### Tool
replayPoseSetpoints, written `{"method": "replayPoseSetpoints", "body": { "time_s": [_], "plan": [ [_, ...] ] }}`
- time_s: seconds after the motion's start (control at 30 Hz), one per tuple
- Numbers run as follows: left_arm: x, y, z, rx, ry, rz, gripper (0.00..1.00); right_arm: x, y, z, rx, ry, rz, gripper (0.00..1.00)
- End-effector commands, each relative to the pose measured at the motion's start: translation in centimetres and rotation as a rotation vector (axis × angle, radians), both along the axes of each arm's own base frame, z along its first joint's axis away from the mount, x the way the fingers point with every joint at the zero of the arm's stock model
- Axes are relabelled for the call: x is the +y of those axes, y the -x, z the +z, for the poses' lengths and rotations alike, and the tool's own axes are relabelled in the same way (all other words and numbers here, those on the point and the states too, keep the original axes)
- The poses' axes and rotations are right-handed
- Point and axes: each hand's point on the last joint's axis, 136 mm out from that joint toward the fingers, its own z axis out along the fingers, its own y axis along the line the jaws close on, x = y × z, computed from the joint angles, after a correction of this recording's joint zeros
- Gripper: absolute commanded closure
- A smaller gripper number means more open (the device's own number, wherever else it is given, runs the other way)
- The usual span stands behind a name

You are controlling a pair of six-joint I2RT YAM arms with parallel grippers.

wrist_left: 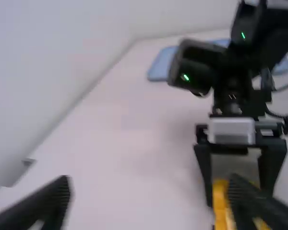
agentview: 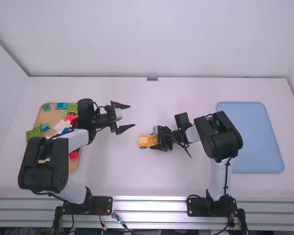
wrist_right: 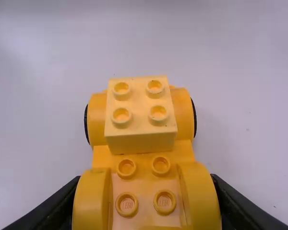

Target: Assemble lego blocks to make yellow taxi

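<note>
Mostly bare white table (agentview: pixel 186 181), pale walls (agentview: pixel 152 39)

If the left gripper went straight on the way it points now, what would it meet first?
Seen from above, the left gripper would probably cross bare table and meet the right arm's wrist first, passing beside the yellow vehicle; heights are unclear, so it might go over.

High view: white table (agentview: pixel 152 178). Pale wall (agentview: pixel 152 44) at 12 o'clock, another pale wall (agentview: pixel 2 90) at 10. Small grey fitting (agentview: pixel 152 79), 12 o'clock, far table edge. Metal rails (agentview: pixel 149 205) at 6 (shinier than the tabletop). Soft light.
</note>
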Motion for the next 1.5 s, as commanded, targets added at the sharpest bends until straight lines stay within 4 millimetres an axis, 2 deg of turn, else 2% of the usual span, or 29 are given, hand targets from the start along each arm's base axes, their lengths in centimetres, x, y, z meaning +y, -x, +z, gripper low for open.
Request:
{"method": "replayPoseSetpoints", "body": {
  "time_s": [0.0,0.1,0.23,0.3,0.4,0.53,0.57,0.63,0.67,0.73,0.83,0.93,1.07,1.2,1.23,1.3,1.4,1.47],
  "plan": [
    [1.3,-0.1,1.4,0.112,0.077,0.042,0.01,-0.2,0.8,-0.9,0.032,0.020,-0.002,0.36],
    [2.8,-0.3,2.0,0.121,0.094,0.076,0.01,-0.2,0.7,-0.9,0.031,0.024,-0.004,0.32],
    [4.2,-0.7,1.8,0.137,0.097,0.119,0.01,-0.2,0.5,-0.9,0.049,0.024,-0.023,0.05],
    [4.5,-0.7,1.6,0.150,0.099,0.128,0.01,-0.2,0.0,-0.9,0.073,0.032,-0.058,0.01],
    [4.8,-0.8,1.3,0.171,0.100,0.142,0.01,-0.6,-0.6,-0.4,0.103,0.033,-0.099,0.01],
    [6.3,-2.5,0.0,0.280,0.106,0.302,0.01,-2.3,-1.3,1.9,0.132,0.090,-0.176,0.01],
    [7.5,-3.6,-0.6,0.376,0.142,0.422,0.01,-3.7,-1.5,3.1,0.121,0.150,-0.217,0.01],
    [7.9,-4.0,-1.0,0.433,0.167,0.475,0.01,-4.5,-1.6,3.8,0.099,0.191,-0.240,0.01],
    [8.6,-4.4,-1.7,0.500,0.191,0.543,0.01,-5.9,-1.8,4.8,0.065,0.257,-0.280,0.01],
    [8.8,-4.2,-2.5,0.554,0.192,0.574,0.01,-7.5,-2.3,6.1,0.016,0.328,-0.340,0.01],
    [8.7,-3.6,-3.6,0.619,0.186,0.578,0.01,-8.7,-3.0,7.9,-0.050,0.370,-0.395,0.01],
    [8.9,-3.3,-4.3,0.671,0.191,0.593,0.01,-9.2,-3.8,9.0,-0.109,0.382,-0.428,0.01],
    [10.4,-3.7,-4.7,0.762,0.262,0.692,0.01,-9.5,-5.0,9.9,-0.178,0.392,-0.464,0.01],
    [15.1,-4.5,-6.6,0.906,0.365,1.004,0.01,-9.2,-5.9,10.6,-0.226,0.368,-0.472,0.01],
    [16.8,-4.2,-7.5,0.972,0.365,1.115,0.01,-9.0,-6.1,10.8,-0.240,0.361,-0.472,0.01],
    [18.8,-3.5,-8.2,1.042,0.315,1.237,0.01,-8.9,-6.6,11.2,-0.256,0.344,-0.487,0.01],
    [21.8,-2.8,-8.1,1.133,0.196,1.443,0.01,-8.8,-7.7,12.2,-0.255,0.300,-0.545,0.01],
    [22.8,-2.8,-7.6,1.158,0.179,1.507,0.01,-8.7,-7.9,12.4,-0.255,0.290,-0.556,0.01]
  ]
}}
